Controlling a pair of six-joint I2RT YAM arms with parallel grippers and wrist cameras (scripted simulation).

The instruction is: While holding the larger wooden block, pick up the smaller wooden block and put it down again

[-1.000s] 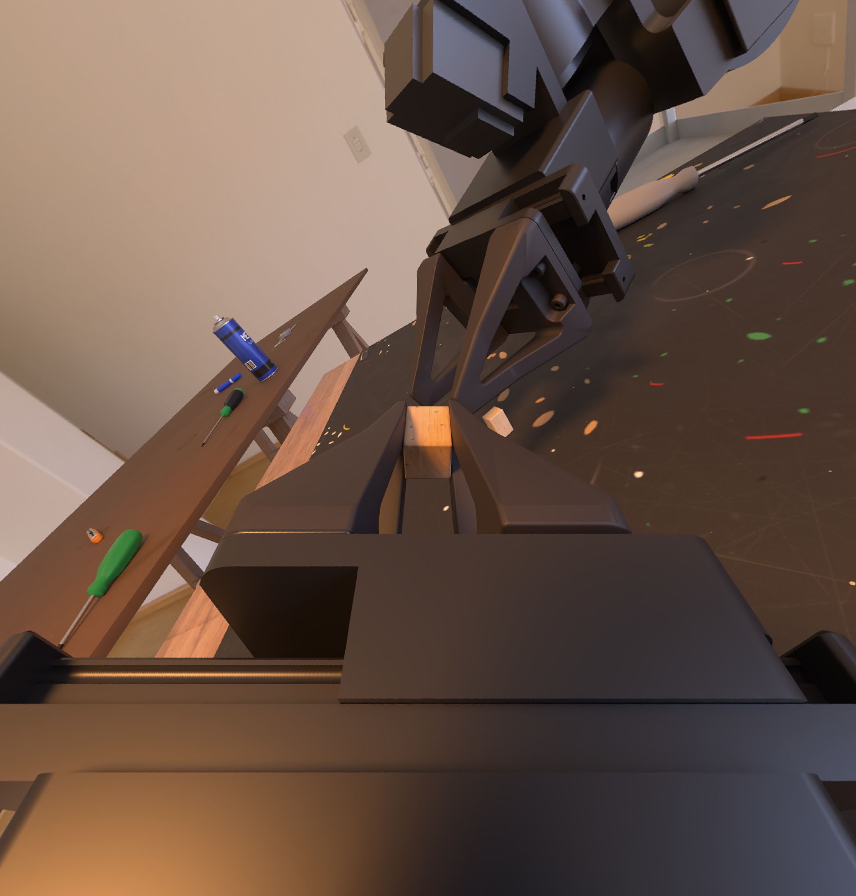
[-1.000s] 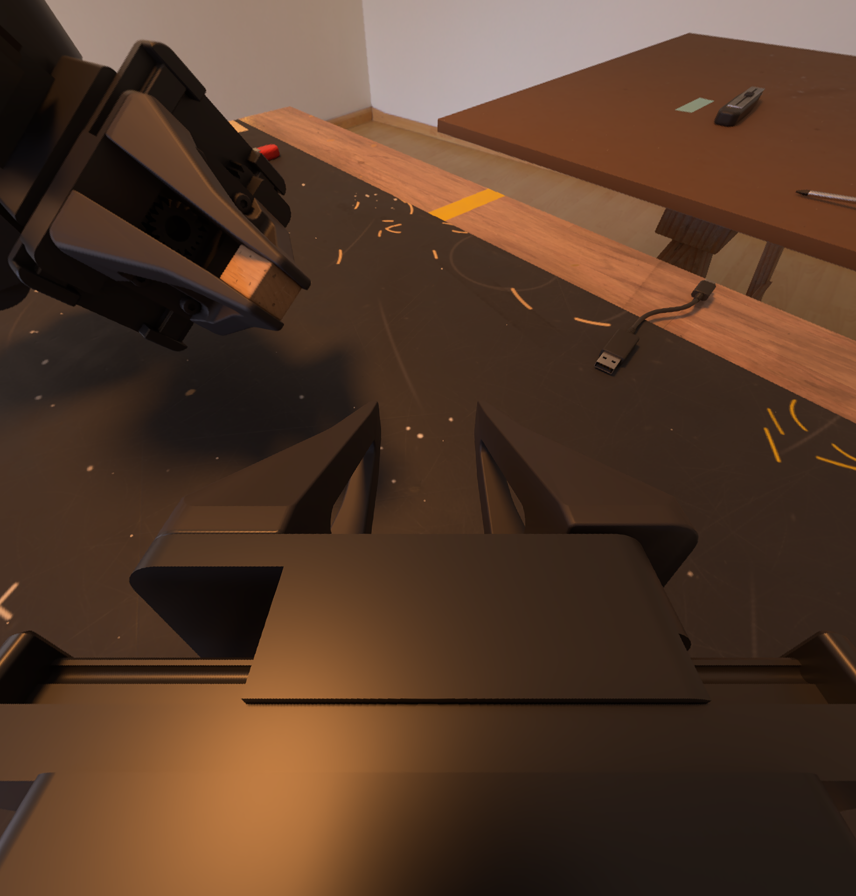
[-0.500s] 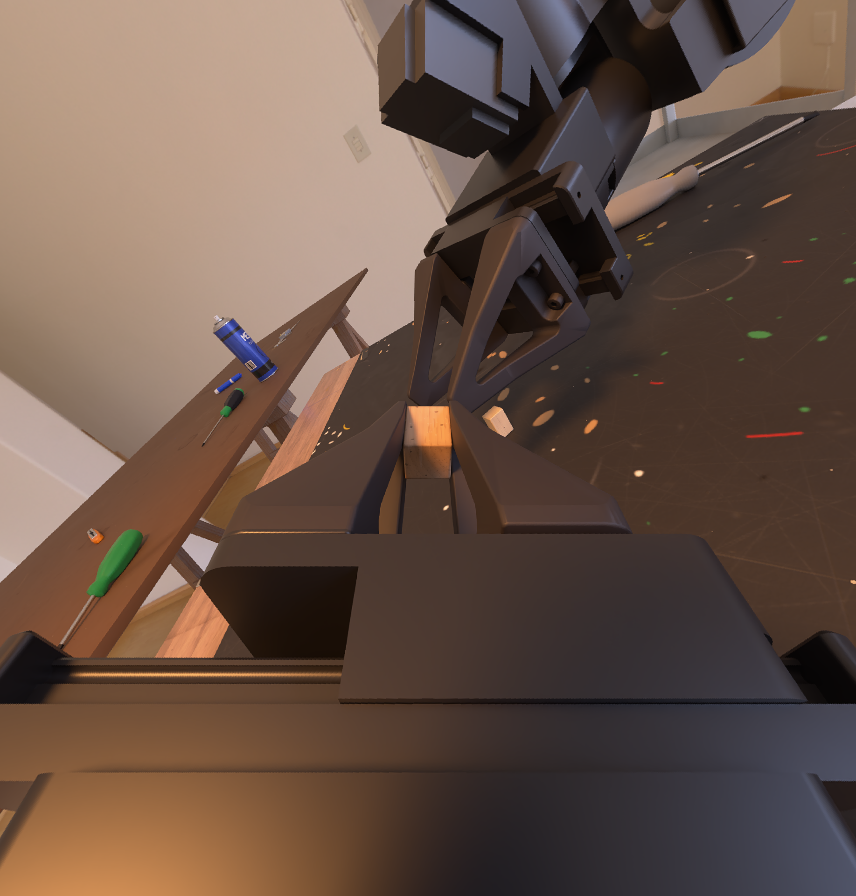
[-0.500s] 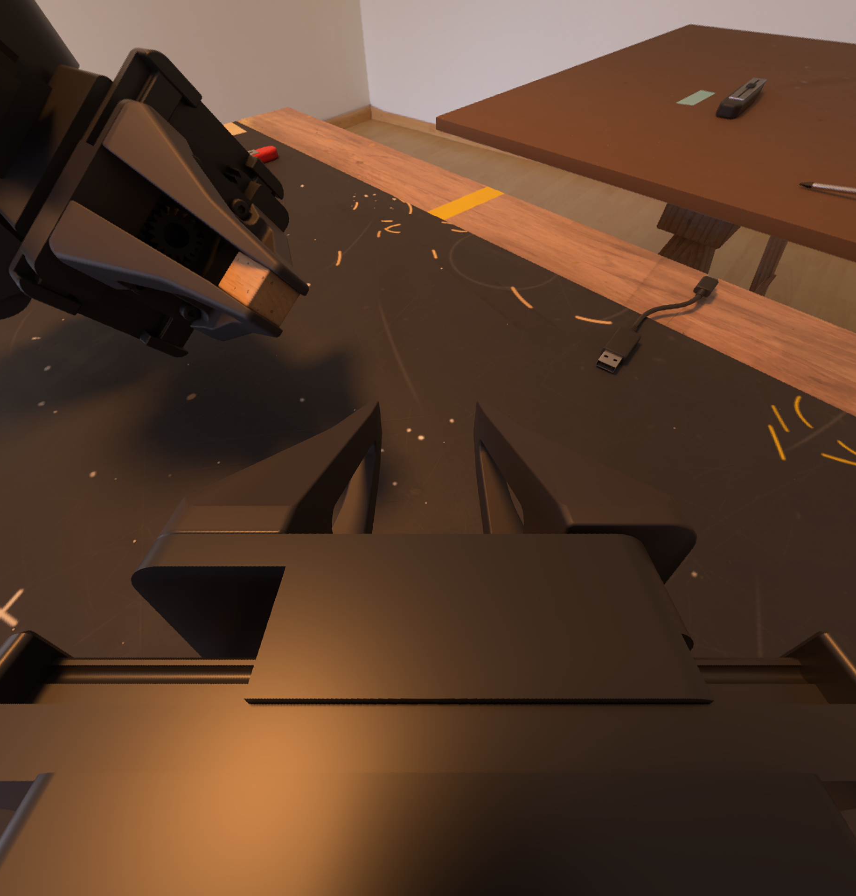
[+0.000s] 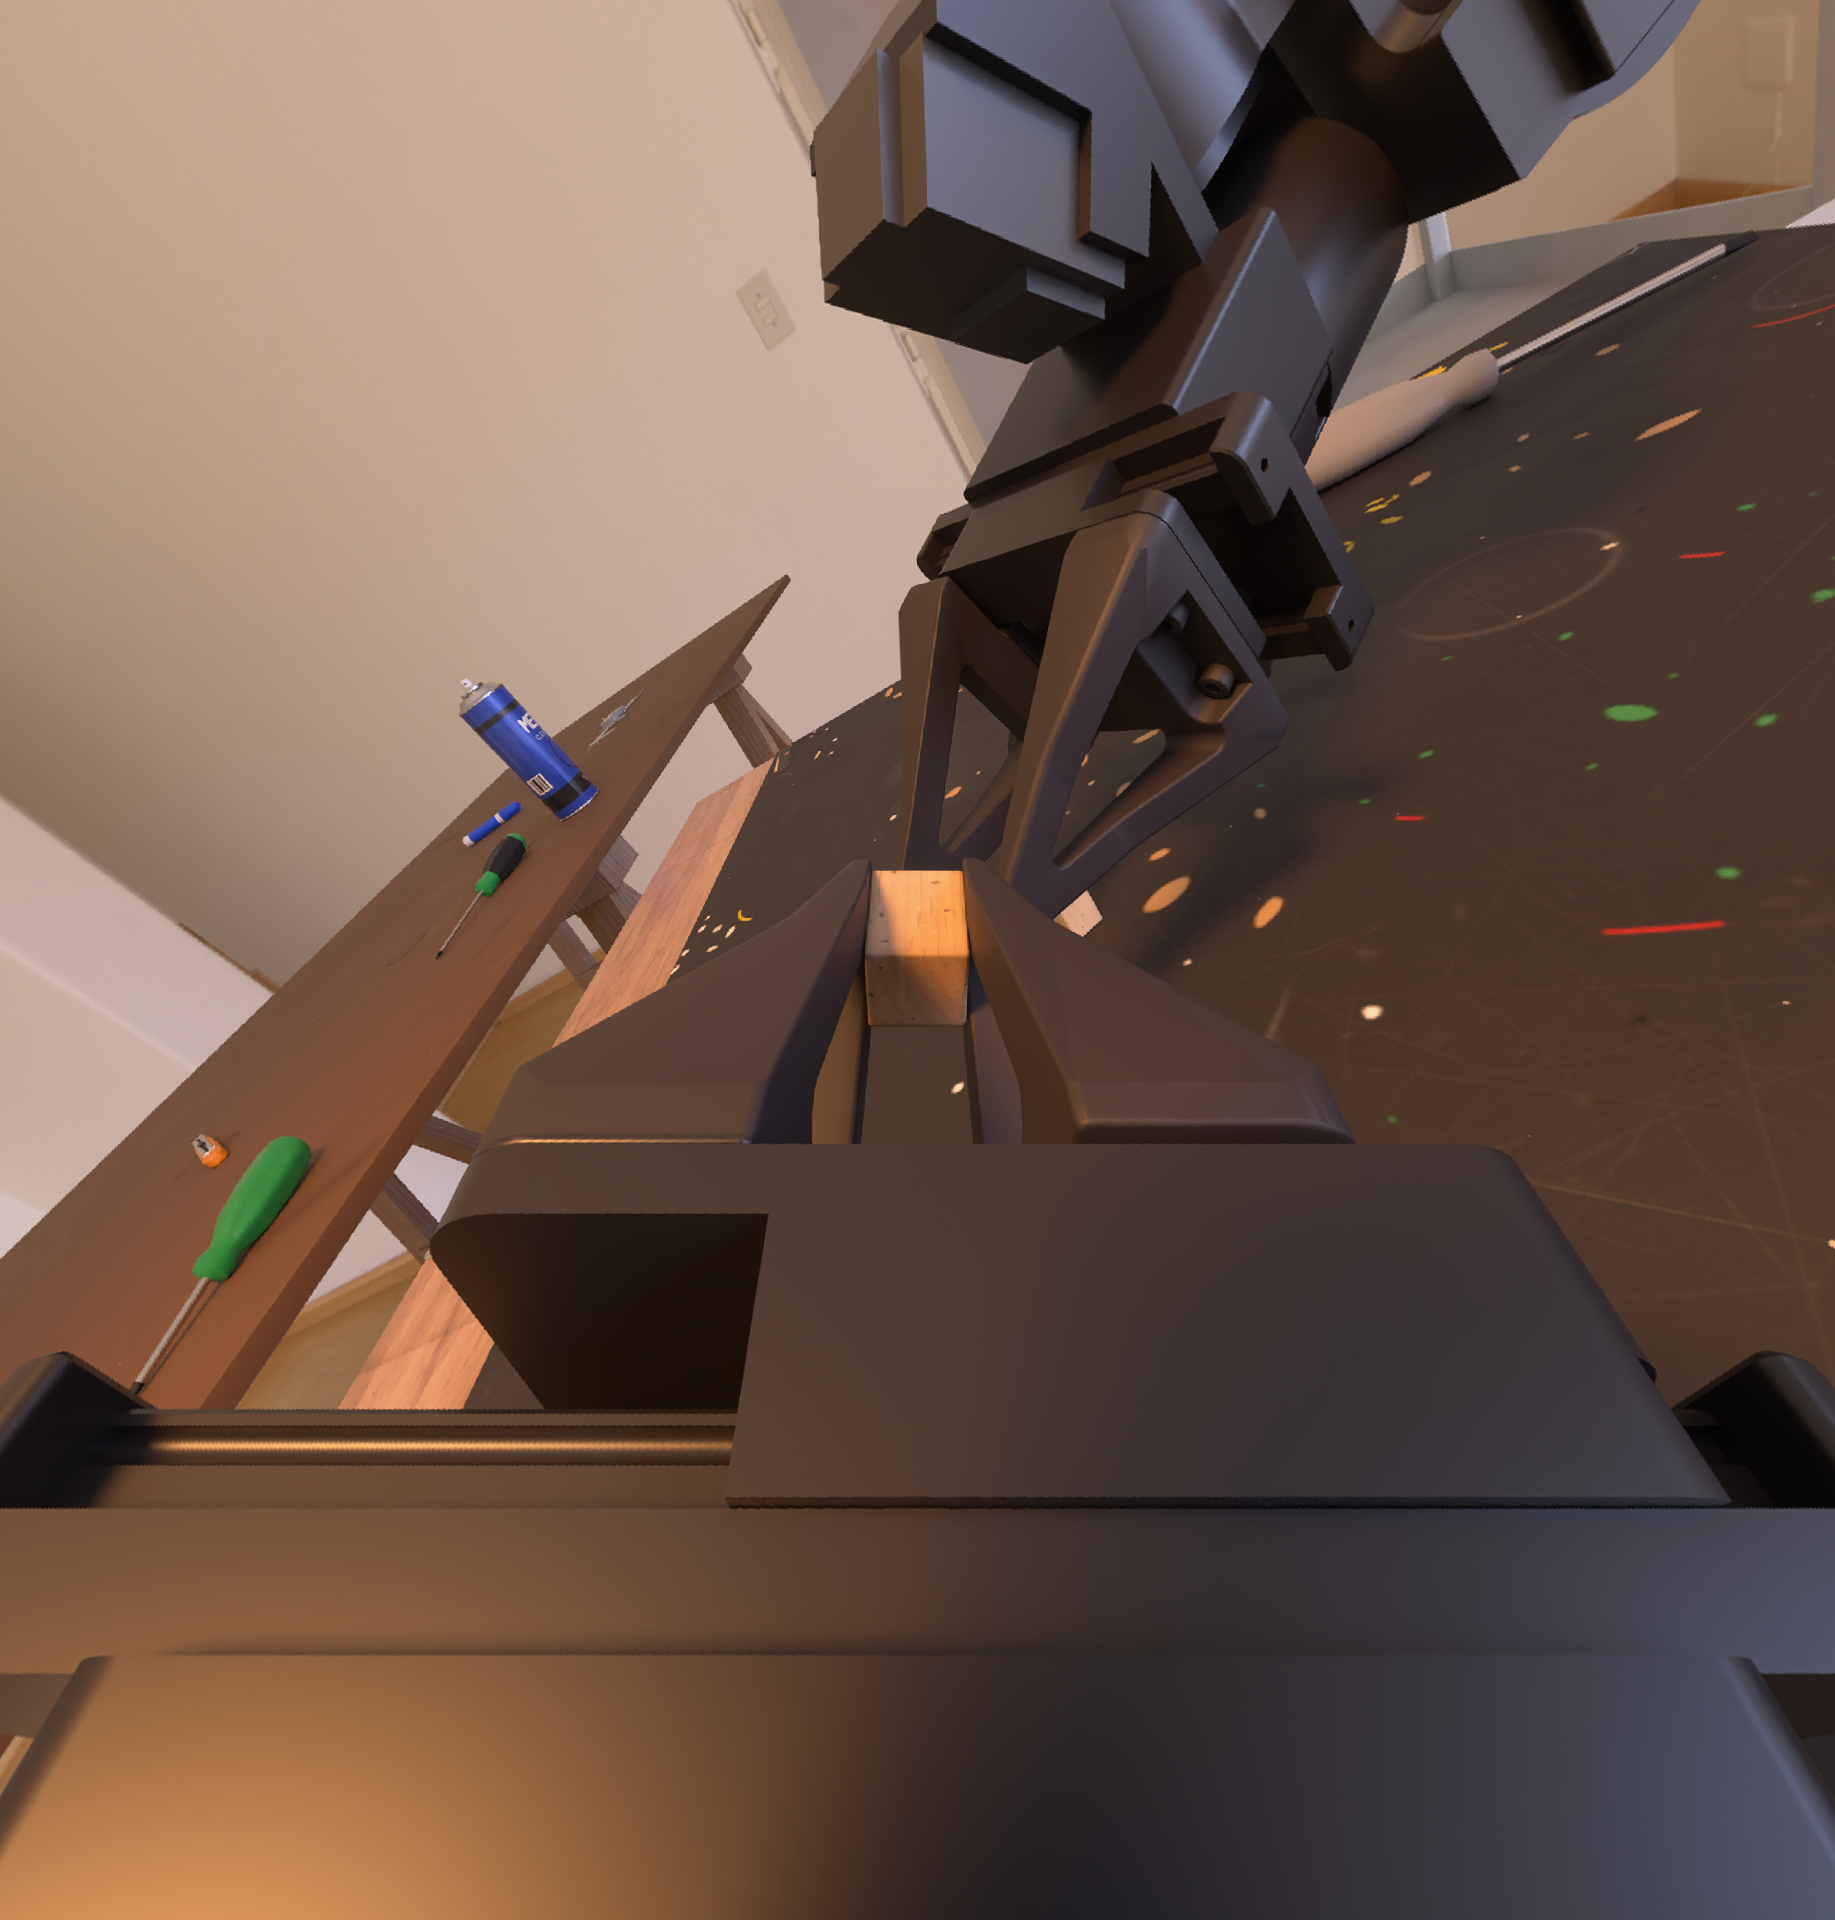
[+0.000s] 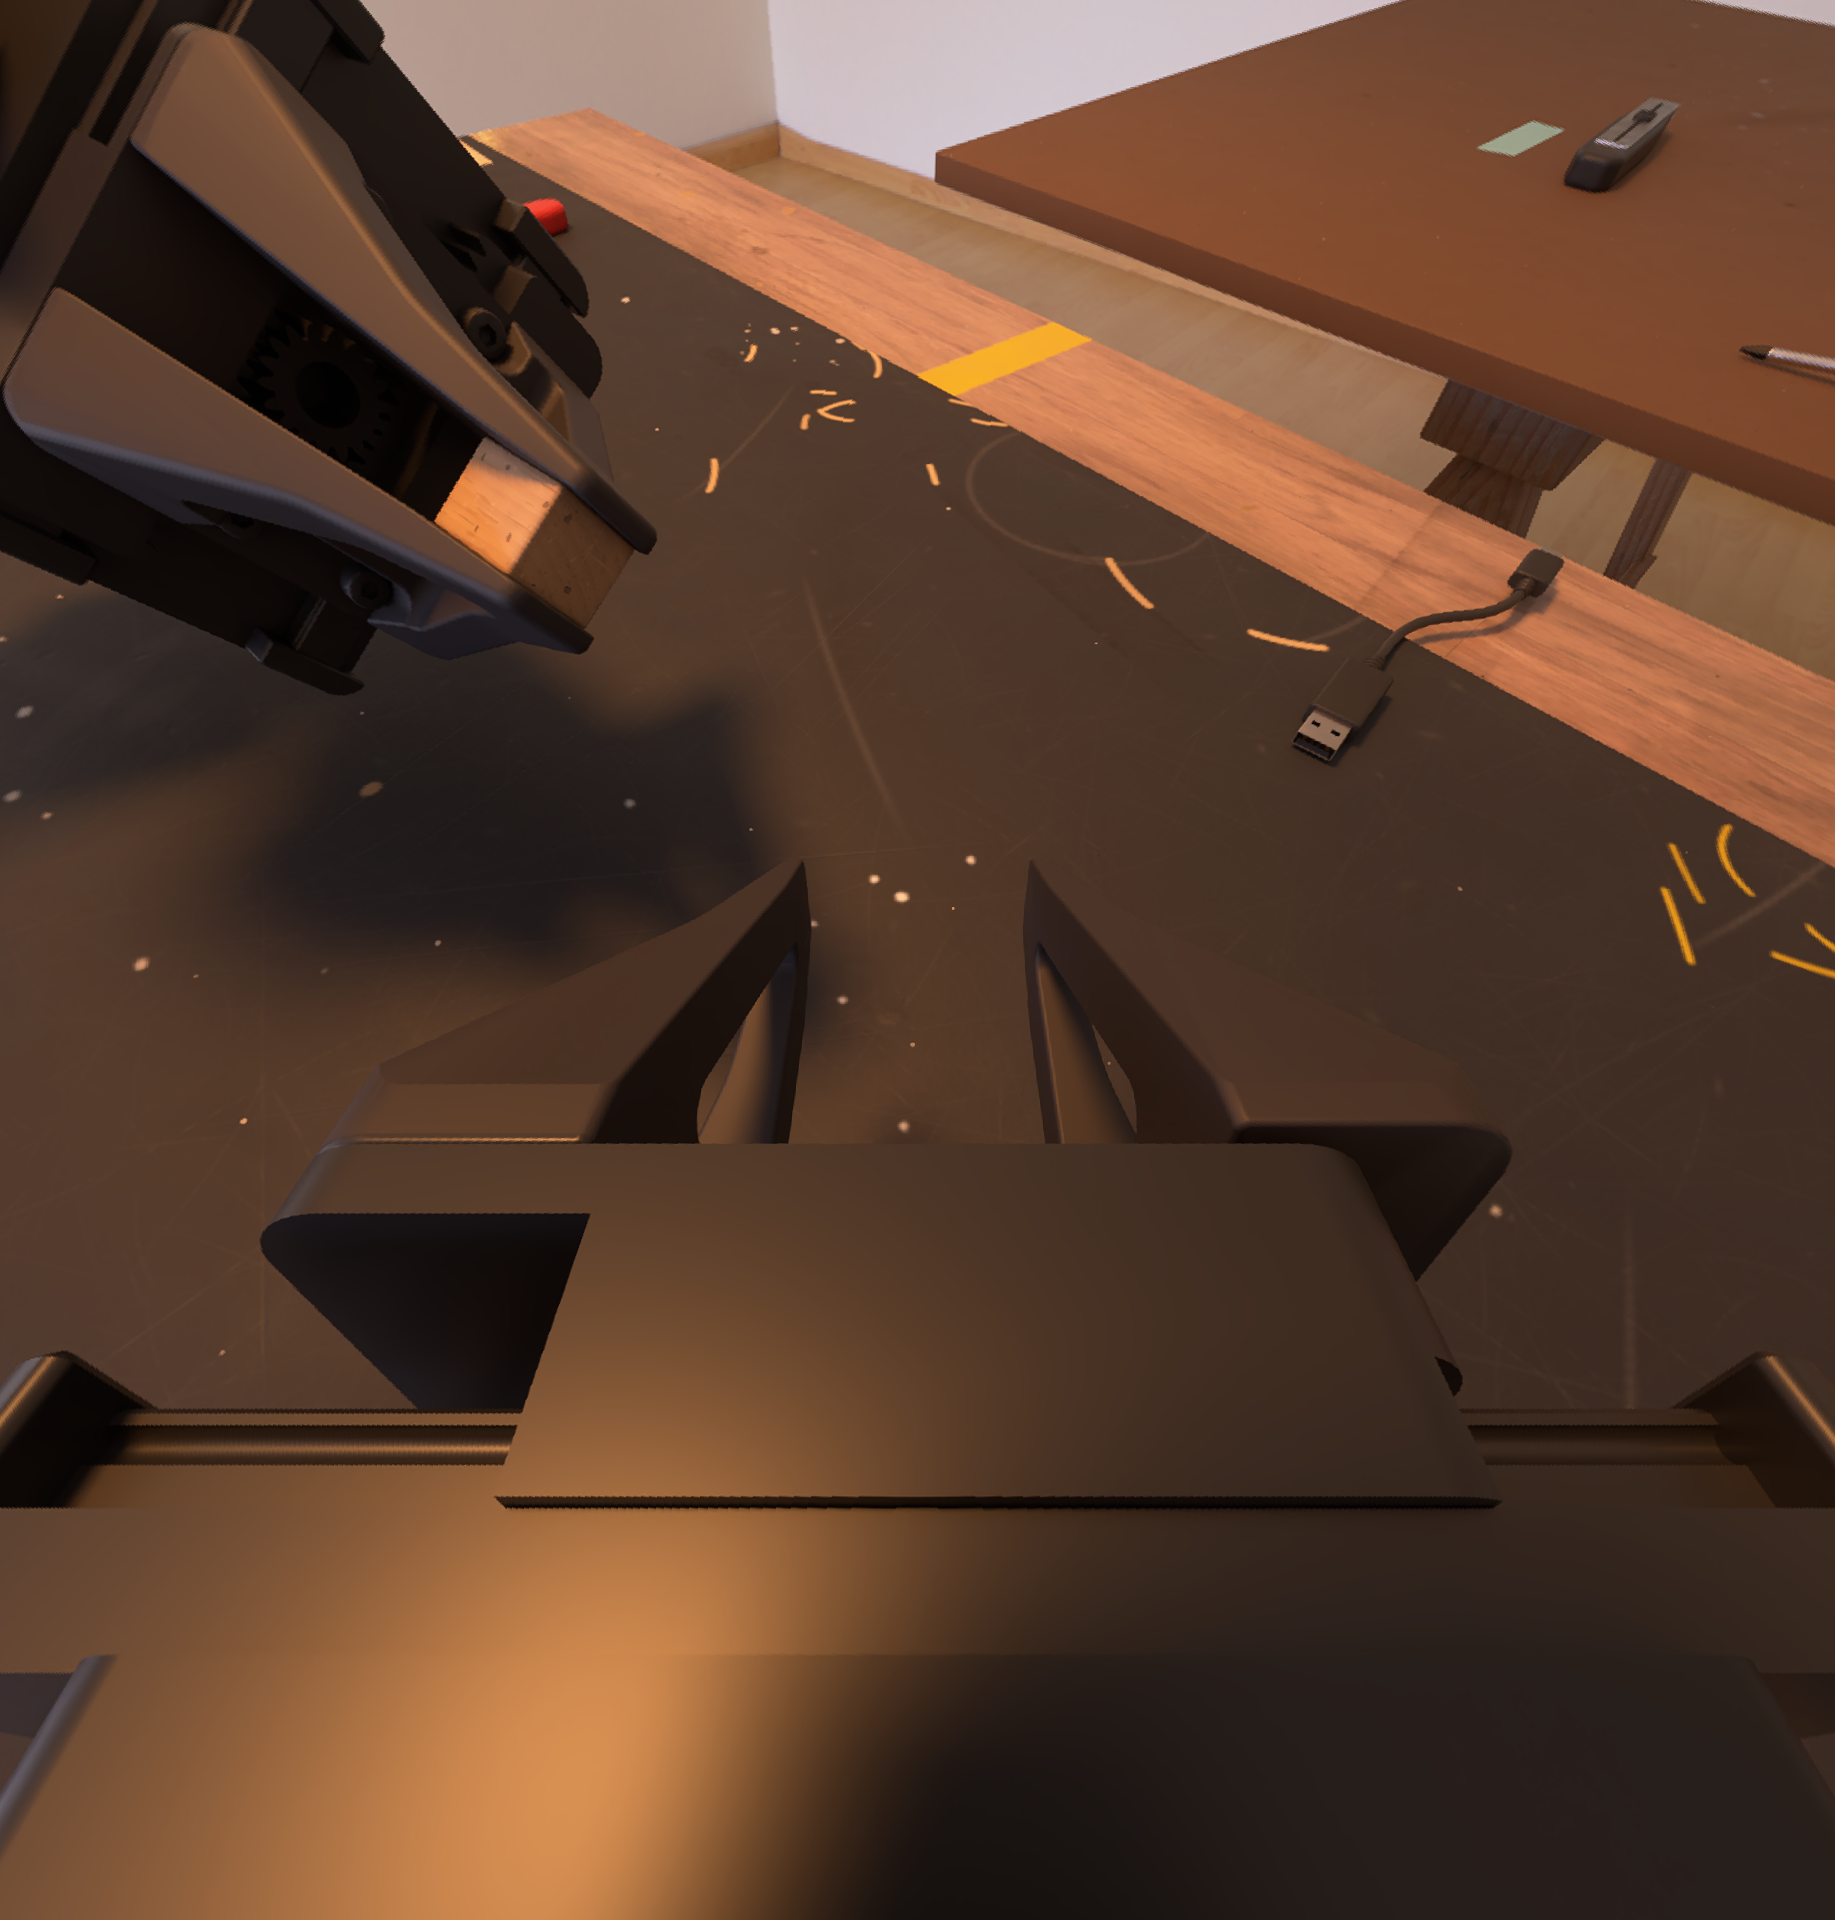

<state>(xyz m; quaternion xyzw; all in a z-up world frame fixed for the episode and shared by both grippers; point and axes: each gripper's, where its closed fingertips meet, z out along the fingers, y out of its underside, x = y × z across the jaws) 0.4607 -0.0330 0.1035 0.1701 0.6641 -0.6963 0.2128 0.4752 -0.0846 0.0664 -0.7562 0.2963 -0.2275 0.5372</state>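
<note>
In the left wrist view my left gripper (image 5: 916,883) is shut on the larger wooden block (image 5: 916,940) and holds it above the dark work mat (image 5: 1515,987). The smaller wooden block (image 5: 1081,914) lies on the mat just beyond. It is mostly hidden behind the fingers of both grippers. My right gripper (image 5: 980,842) hangs over it, pointing down with its jaws apart. In the right wrist view my right gripper (image 6: 915,883) is open and empty over the mat. The left gripper (image 6: 612,587) with the larger block (image 6: 534,540) is at the upper left. The smaller block does not show there.
A USB cable (image 6: 1328,717) lies by the mat's wooden edge (image 6: 1152,416), and a red object (image 6: 549,213) at the far end. A white-handled tool (image 5: 1401,416) lies on the mat. Side tables hold a spray can (image 5: 526,748), screwdrivers (image 5: 253,1205) and a utility knife (image 6: 1619,145).
My right gripper has come down closer to the mat, and one of its fingers now covers part of the smaller block. The left gripper holds the larger block still.
</note>
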